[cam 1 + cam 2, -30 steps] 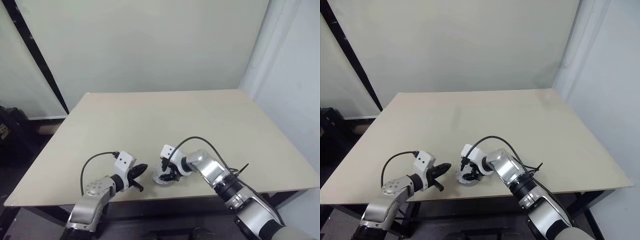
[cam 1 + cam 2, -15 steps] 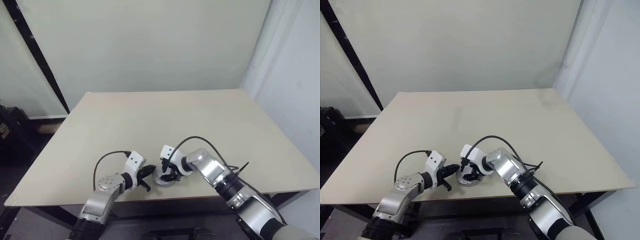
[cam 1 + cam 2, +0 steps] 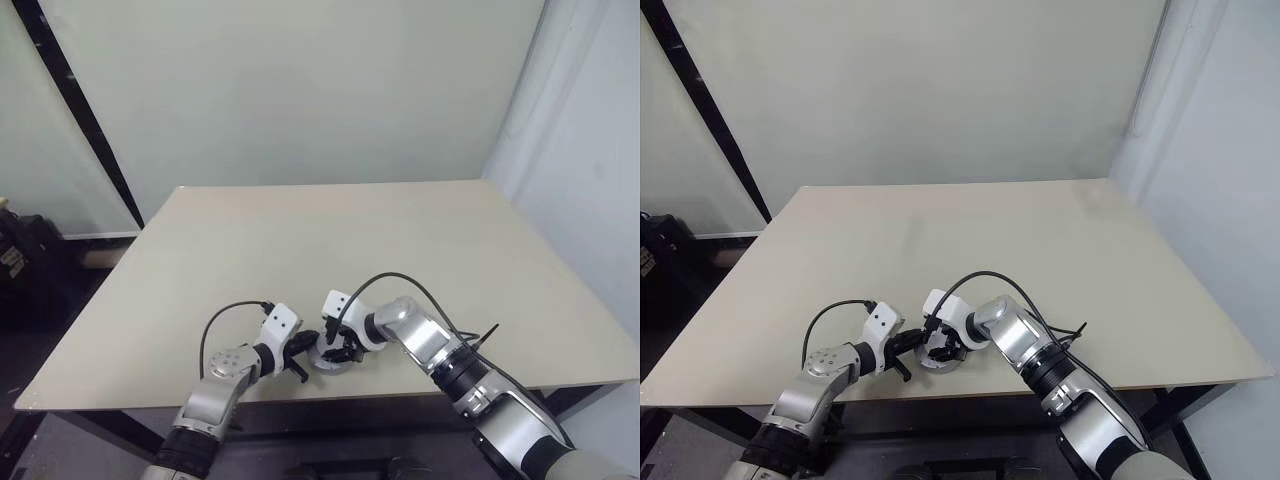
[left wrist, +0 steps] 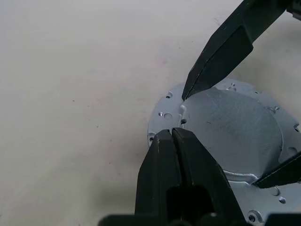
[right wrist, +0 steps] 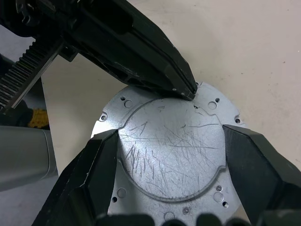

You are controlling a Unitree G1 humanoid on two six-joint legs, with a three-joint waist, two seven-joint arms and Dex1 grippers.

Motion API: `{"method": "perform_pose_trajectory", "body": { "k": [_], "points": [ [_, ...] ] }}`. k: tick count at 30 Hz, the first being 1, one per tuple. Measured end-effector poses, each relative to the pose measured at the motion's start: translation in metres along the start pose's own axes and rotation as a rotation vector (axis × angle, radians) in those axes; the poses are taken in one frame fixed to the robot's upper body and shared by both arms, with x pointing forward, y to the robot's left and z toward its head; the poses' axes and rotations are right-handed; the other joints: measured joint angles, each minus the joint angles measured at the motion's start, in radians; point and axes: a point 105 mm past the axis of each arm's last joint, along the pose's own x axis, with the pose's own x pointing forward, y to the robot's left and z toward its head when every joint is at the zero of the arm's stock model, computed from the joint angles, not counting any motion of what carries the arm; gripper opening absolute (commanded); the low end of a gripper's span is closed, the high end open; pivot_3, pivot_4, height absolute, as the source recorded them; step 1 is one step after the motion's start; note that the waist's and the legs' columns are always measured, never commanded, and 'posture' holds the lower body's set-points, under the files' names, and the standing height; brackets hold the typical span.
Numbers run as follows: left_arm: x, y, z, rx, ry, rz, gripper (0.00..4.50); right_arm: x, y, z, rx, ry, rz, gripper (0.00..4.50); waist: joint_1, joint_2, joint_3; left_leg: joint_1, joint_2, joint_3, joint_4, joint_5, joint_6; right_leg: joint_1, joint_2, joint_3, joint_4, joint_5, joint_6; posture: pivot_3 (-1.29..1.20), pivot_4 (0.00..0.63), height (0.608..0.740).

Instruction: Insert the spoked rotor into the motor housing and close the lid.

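The motor housing (image 5: 114, 112) is a round silver plate with small holes, lying near the table's front edge (image 3: 334, 360). The lid (image 5: 174, 165), smooth scratched grey face up, sits seated in it (image 4: 235, 127). My right gripper (image 5: 170, 134) straddles the lid, with one black finger pressed against each side of it. My left gripper (image 4: 171, 133) is shut and empty, its joined tips resting on the housing's rim at the lid's edge (image 3: 308, 344). The spoked rotor is hidden.
The beige table (image 3: 350, 240) stretches bare behind the housing, and its front edge (image 3: 330, 393) runs close below both grippers. Black cables loop above both wrists. A pale wall stands behind the table.
My left gripper has moved right and a little down, from beside the housing until its shut tips reach the rim. The right gripper has kept still.
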Motion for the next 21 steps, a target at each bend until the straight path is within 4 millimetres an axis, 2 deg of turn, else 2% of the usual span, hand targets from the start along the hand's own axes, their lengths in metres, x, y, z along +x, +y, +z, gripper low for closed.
{"method": "perform_pose_trajectory", "body": {
  "k": [2,4,6,18,21],
  "points": [
    [0.000,0.000,0.000,0.004,0.002,0.000,0.00,0.000,0.000,0.000,0.004,-0.005,0.000,3.22,0.000,0.000,0.000,0.000,0.000,0.000,0.000,0.000,0.000,0.000,0.000,0.000,0.000,0.000,0.000,0.00,0.000,0.740],
    [0.000,0.000,0.000,0.006,0.004,0.000,0.00,-0.001,-0.001,0.001,0.008,-0.012,-0.002,3.94,0.000,0.000,0.000,0.000,0.000,0.000,0.000,0.000,0.000,0.000,0.000,0.000,0.000,0.000,0.000,0.00,0.000,0.740],
    [0.000,0.000,-0.001,0.007,0.006,-0.002,0.00,-0.001,-0.003,0.001,0.017,-0.016,-0.018,4.47,0.000,0.000,0.000,-0.001,0.000,0.000,0.000,0.000,0.000,-0.001,0.000,0.000,0.000,0.000,0.000,0.00,0.000,0.740],
    [-0.001,-0.002,0.001,0.024,0.006,-0.010,0.00,-0.006,-0.008,0.003,0.171,-0.069,-0.019,4.47,0.001,0.000,0.001,-0.006,-0.001,-0.001,-0.001,-0.001,0.000,-0.003,0.000,0.000,-0.001,0.000,0.000,0.00,0.000,0.740],
    [-0.001,-0.003,0.001,0.026,0.007,-0.012,0.00,-0.021,-0.017,0.015,0.261,-0.162,-0.029,4.47,0.001,0.000,0.001,-0.006,-0.001,-0.001,0.000,-0.001,0.000,-0.003,0.000,0.000,-0.001,0.000,0.000,0.00,0.000,0.740]
  ]
}}
